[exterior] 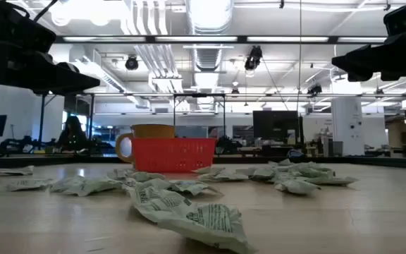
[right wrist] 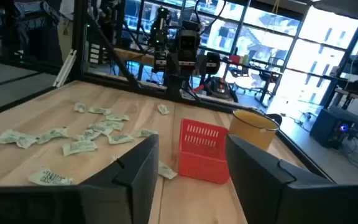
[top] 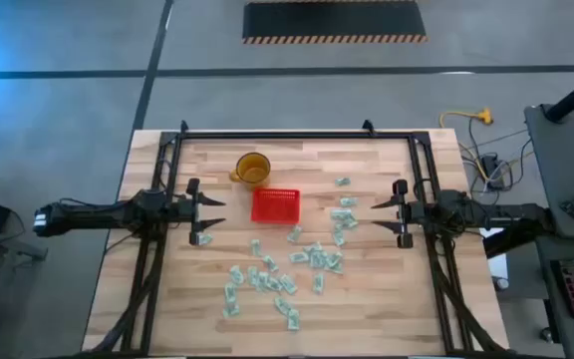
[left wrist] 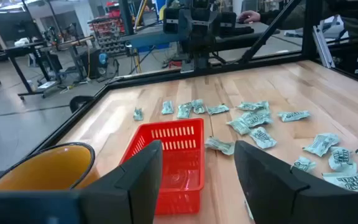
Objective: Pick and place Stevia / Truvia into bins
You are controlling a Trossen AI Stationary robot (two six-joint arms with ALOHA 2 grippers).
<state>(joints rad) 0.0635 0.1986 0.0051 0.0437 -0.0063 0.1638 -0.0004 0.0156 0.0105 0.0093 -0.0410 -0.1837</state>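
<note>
Many pale green and white Stevia sachets (top: 312, 257) lie flat and scattered over the table's middle and near part; they also show in the low view (exterior: 189, 208). The red mesh basket (top: 275, 204) stands on the table near its middle, with the amber cup (top: 252, 168) just behind it. My left gripper (top: 215, 212) hovers open to the left of the basket, pointing at it (left wrist: 173, 158). My right gripper (top: 379, 214) hovers open to the right, beside the sachets (right wrist: 95, 134), and faces the basket (right wrist: 202, 149). Neither holds anything.
A dark metal frame (top: 297, 134) runs along the table's far edge and down both sides. The amber cup (left wrist: 42, 168) stands close to the left of the basket's far side. Bare wood (top: 167, 299) lies at the near left of the table.
</note>
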